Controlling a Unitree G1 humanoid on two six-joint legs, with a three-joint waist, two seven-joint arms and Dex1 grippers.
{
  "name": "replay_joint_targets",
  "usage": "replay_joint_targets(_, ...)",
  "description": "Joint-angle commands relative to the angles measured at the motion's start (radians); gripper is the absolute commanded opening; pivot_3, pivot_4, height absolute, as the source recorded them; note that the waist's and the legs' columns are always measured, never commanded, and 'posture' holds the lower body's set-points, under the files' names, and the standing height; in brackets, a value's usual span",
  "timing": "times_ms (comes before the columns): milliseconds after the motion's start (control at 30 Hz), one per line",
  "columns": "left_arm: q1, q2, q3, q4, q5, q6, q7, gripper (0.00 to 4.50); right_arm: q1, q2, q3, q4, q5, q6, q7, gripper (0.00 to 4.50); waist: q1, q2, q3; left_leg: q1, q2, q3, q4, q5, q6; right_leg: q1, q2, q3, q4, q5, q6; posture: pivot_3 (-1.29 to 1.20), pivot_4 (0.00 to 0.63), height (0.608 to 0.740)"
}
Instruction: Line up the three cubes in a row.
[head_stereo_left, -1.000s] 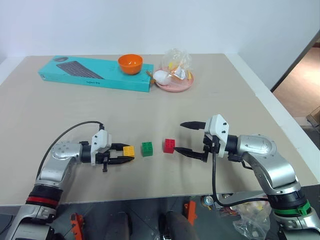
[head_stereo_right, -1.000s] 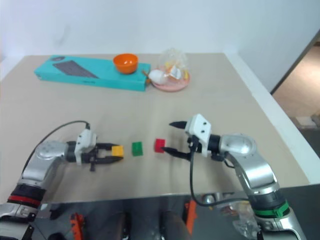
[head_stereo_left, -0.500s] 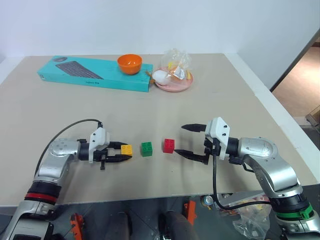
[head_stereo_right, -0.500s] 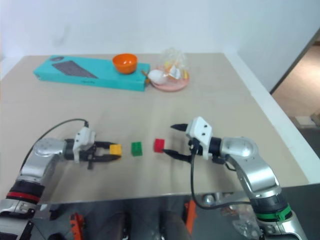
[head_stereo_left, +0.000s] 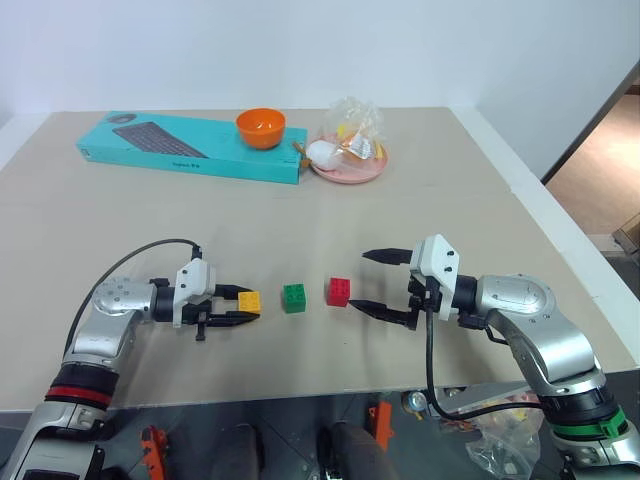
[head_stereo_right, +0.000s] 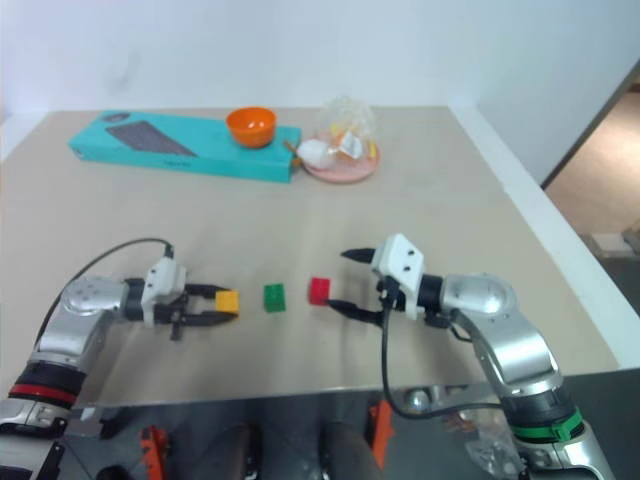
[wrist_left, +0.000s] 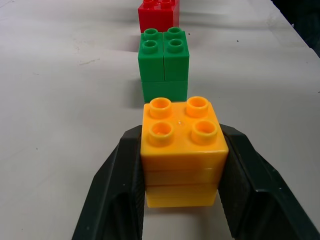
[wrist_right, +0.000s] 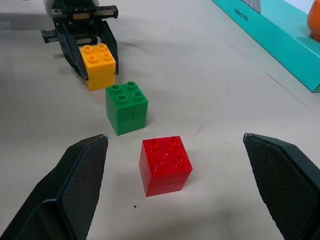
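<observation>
The left gripper (wrist_left: 182, 165) grips the yellow cube (wrist_left: 181, 150), aligning it behind green (wrist_left: 165, 62) and red (wrist_left: 158, 12); the right gripper (head_stereo_left: 375, 281) gapes empty.

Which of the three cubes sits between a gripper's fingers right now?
The yellow cube: it sits between the left gripper's two black fingers. The green cube and red cube stand free on the table, ahead of the wide-open right gripper.

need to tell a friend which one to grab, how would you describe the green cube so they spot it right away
On the beige table, look near the front edge, between the two robot arms, for a short row of three small studded cubes. The green cube is the middle one, with the yellow cube on one side and the red cube on the other.
</observation>
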Motion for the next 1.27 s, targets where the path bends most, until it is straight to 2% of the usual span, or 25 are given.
replay_joint_targets(33,-0.003,0.005,-0.012,0.006,0.017,-0.01,-0.007,3.06,-0.01,-0.011,-0.02,-0.022,0.004,-0.01,0.006,4.5,0.0,0.0,0.0,0.0,0.0,0.0,0.0,0.0,0.0,0.0,0.0,0.0,0.0,0.0,0.0,0.0,0.15,0.74)
replay_joint_targets(167,-0.006,0.016,-0.012,0.005,0.026,-0.019,-0.012,4.4,-0.005,-0.011,-0.021,-0.025,0.004,-0.01,0.006,4.5,0.0,0.0,0.0,0.0,0.0,0.0,0.0,0.0,0.0,0.0,0.0,0.0,0.0,0.0,0.0,0.0,0.15,0.74)
replay_joint_targets(200,-0.006,0.019,-0.009,0.002,0.026,-0.017,-0.014,4.46,-0.004,-0.011,-0.02,-0.025,0.003,-0.01,0.006,4.5,0.0,0.0,0.0,0.0,0.0,0.0,0.0,0.0,0.0,0.0,0.001,0.0,0.0,0.0,0.0,0.0,0.15,0.74)
replay_joint_targets(400,0.0,0.057,0.029,-0.067,-0.014,0.043,-0.005,4.46,-0.004,-0.007,-0.02,-0.024,0.007,-0.013,0.007,4.5,0.0,0.0,0.0,0.0,0.001,0.0,0.0,0.0,0.0,0.0,0.0,-0.001,0.0,0.0,0.0,0.0,0.15,0.74)
replay_joint_targets(533,0.007,0.106,0.1,-0.188,-0.126,0.243,0.037,4.46,-0.013,-0.006,-0.039,-0.042,0.039,0.011,0.008,4.5,-0.001,0.0,0.0,0.0,0.003,0.0,0.0,0.0,0.0,0.0,0.0,0.0,0.0,0.0,0.0,0.0,0.15,0.74)
replay_joint_targets(633,-0.004,0.133,0.173,-0.291,-0.24,0.459,0.126,4.46,-0.03,-0.008,-0.074,-0.073,0.096,0.058,0.0,4.5,-0.001,0.0,0.0,0.0,0.004,-0.001,0.0,0.0,0.0,-0.001,0.0,-0.001,0.0,0.0,0.0,0.0,0.15,0.74)
replay_joint_targets(700,-0.022,0.127,0.209,-0.321,-0.279,0.539,0.197,4.46,-0.043,-0.01,-0.092,-0.08,0.119,0.077,-0.007,4.5,-0.001,0.0,0.0,0.0,0.004,-0.001,0.0,0.0,0.0,0.0,0.0,0.0,0.0,0.0,0.0,0.0,0.15,0.74)
replay_joint_targets(833,-0.059,0.061,0.216,-0.291,-0.207,0.498,0.353,4.46,-0.097,0.027,-0.12,-0.018,0.112,0.07,-0.068,4.5,0.0,0.0,0.0,0.001,0.003,-0.001,0.0,0.0,0.0,0.001,0.0,-0.001,0.0,0.0,0.0,0.0,0.15,0.74)
replay_joint_targets(1100,-0.09,-0.091,0.109,-0.263,-0.07,0.348,0.473,4.46,-0.265,0.19,-0.026,0.299,-0.012,-0.06,-0.114,4.5,0.0,0.0,0.0,0.0,-0.001,0.001,0.0,0.0,0.0,0.0,0.001,0.002,0.0,0.001,0.001,0.0,0.15,0.74)
replay_joint_targets(1267,-0.098,-0.124,0.087,-0.239,-0.021,0.303,0.503,4.46,-0.291,0.22,0.008,0.364,-0.05,-0.108,-0.084,4.5,0.0,0.0,0.0,-0.002,-0.001,0.0,0.0,0.0,0.0,-0.002,0.001,0.002,0.0,0.0,0.001,0.0,0.15,0.74)
